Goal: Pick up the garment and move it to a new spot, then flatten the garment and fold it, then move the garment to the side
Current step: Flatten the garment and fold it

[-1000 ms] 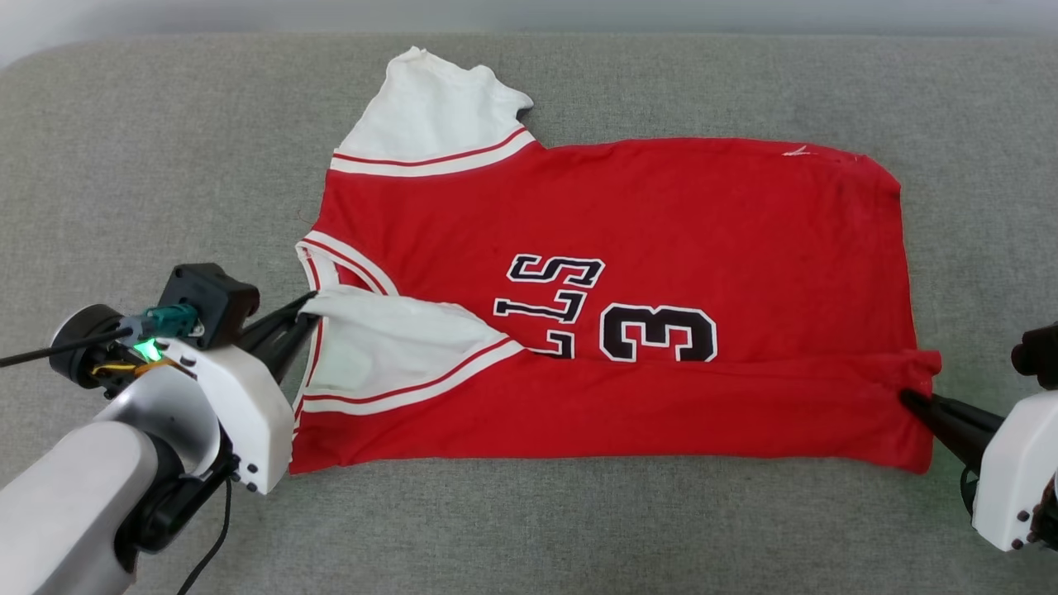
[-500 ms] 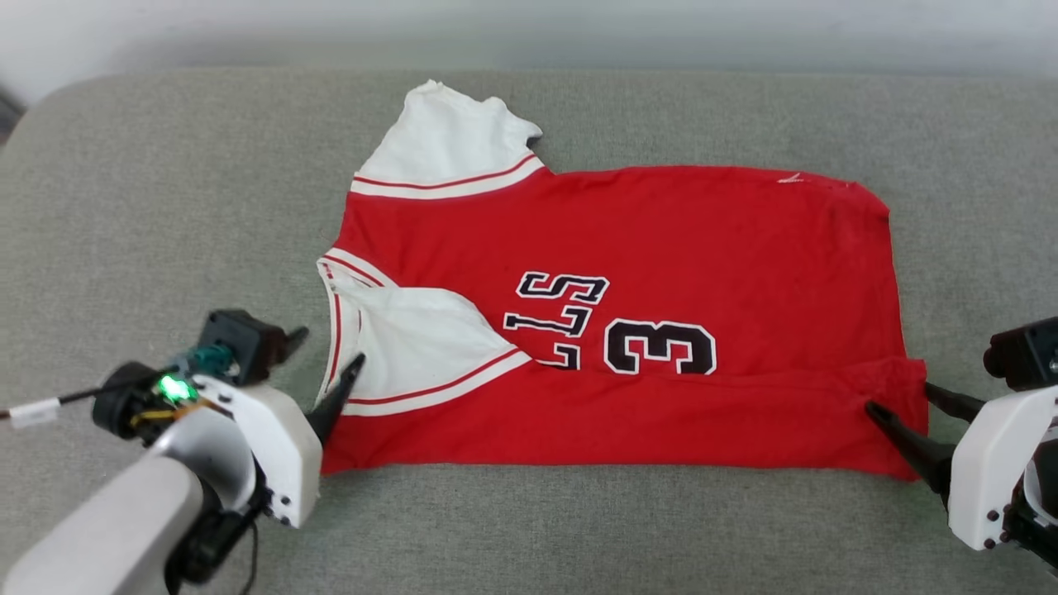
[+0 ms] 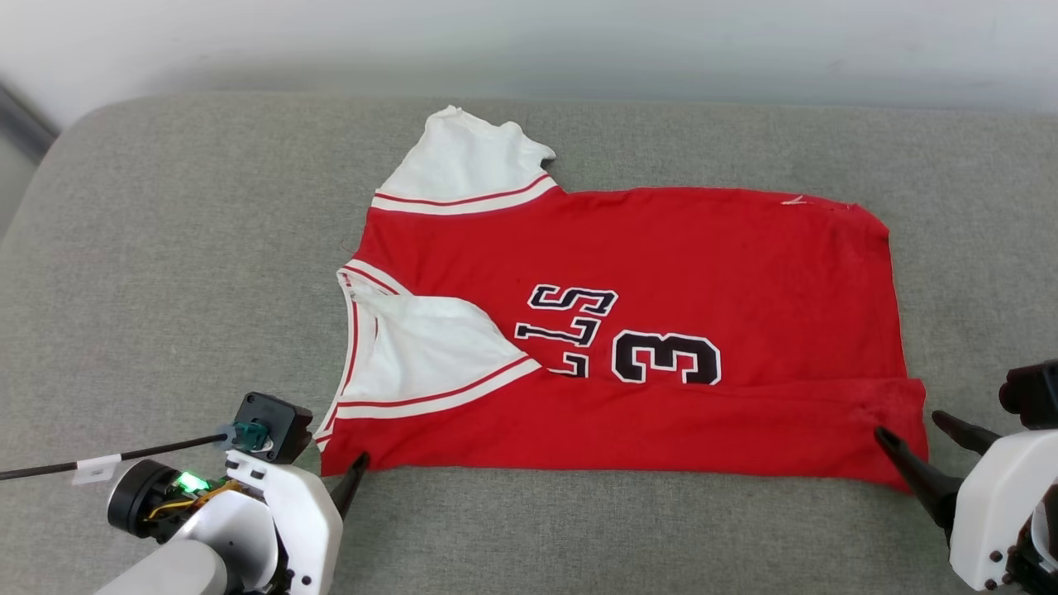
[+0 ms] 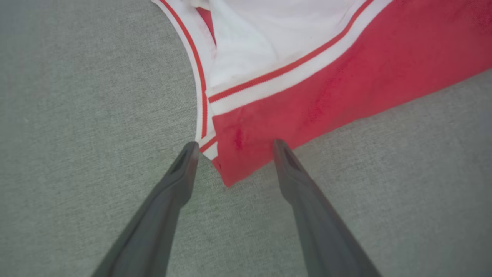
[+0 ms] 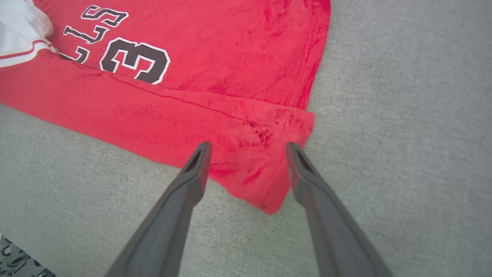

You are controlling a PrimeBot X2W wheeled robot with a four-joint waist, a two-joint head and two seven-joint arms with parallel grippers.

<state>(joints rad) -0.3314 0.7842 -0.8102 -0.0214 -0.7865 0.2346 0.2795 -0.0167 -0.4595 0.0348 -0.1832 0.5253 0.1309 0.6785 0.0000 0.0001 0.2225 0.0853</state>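
Garment (image 3: pixel 702 248), a red jersey shirt, lies spread flat on a grey cushion (image 3: pixel 165 248), with its collar end toward the robot's left and its hem toward the right. The near long edge is folded up over the body in a band running the whole length. The band covers the bottom of the black lettering beside the number 3 (image 3: pixel 666 358). The near sleeve (image 3: pixel 421 347), white with striped trim, is folded in across the chest. The far sleeve (image 3: pixel 467 165) sticks out flat past the far edge.

The left tool (image 4: pixel 235 148) has its two dark fingers spread wide and grips nothing. In the left wrist view the shirt's near left corner, where the striped collar trim meets the red cloth, lies between the fingertips. Whether they touch the cloth cannot be told. In the head view one of its fingers (image 3: pixel 351 479) shows right at that corner, and a black cable (image 3: pixel 124 454) runs off to the left from the wrist.

The right tool (image 3: pixel 909 423) is likewise wide open and empty. In the right wrist view it straddles the creased near right corner of the folded band. One fingertip is over the red cloth, and the other is at the cloth's side edge, above the cushion.
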